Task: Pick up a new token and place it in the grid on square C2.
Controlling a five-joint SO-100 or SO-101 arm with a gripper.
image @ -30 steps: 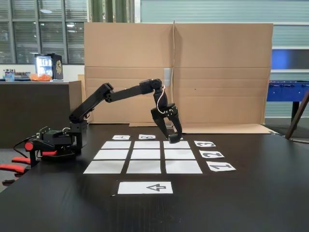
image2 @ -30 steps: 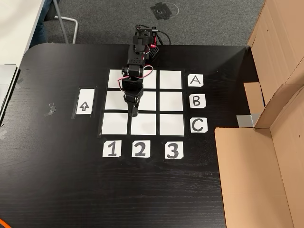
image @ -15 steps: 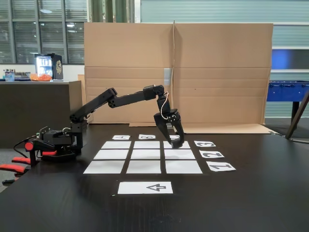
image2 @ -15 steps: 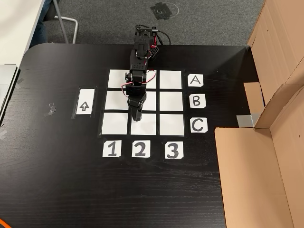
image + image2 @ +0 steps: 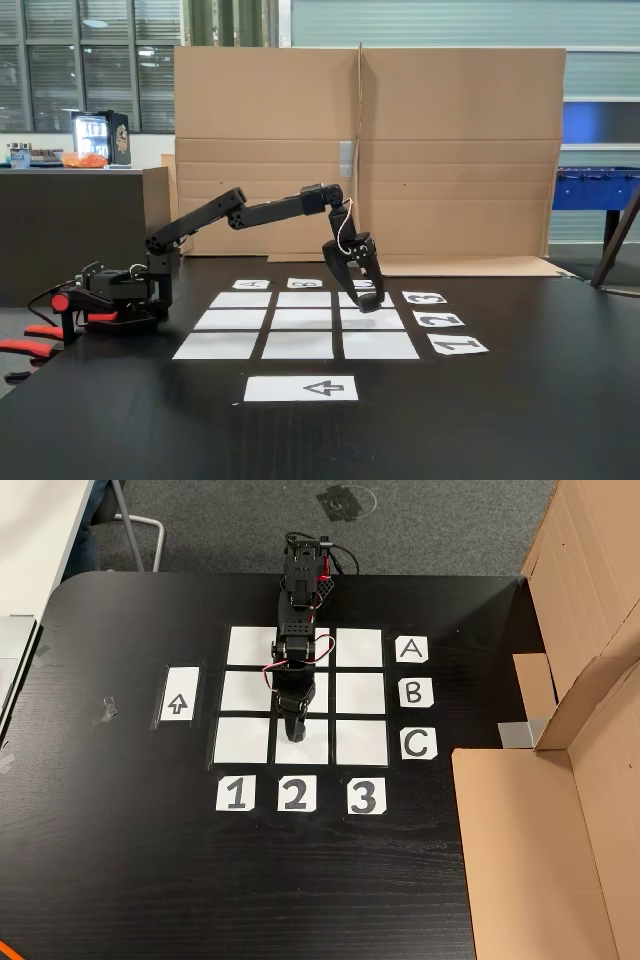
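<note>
Presently on the black tabletop (image 5: 120, 860): the grid (image 5: 355, 693), nine blank white paper rectangles in three rows of three, with cards A (image 5: 411, 650), B (image 5: 414, 692) and C (image 5: 417, 744) along its right side and cards 1 (image 5: 235, 794), 2 (image 5: 294, 795) and 3 (image 5: 364, 796) along its near side in the fixed view from above. A white sheet with a printed arrow (image 5: 178, 695) lies apart to the grid's left in that view. The black arm (image 5: 260, 211) reaches out from its base (image 5: 115, 293) at the tabletop's far edge in the view from above, across the middle column of the grid. The end effector (image 5: 296, 732) points down over square C2 (image 5: 303, 750), the rectangle in line with card C and card 2; from the side the end effector (image 5: 366, 301) sits low at that rectangle, its fingertips close to the paper, contact not clear. Its fingers stand narrowly apart in the side view, with a dark shape between the tips; whether that is the token, and whether it is gripped, cannot be told at this size. A large brown cardboard screen (image 5: 365, 150) stands behind the tabletop in the side view, and folded cardboard (image 5: 560, 810) lies at the right in the view from above. Grey carpet floor (image 5: 430, 525) shows beyond the tabletop.
</note>
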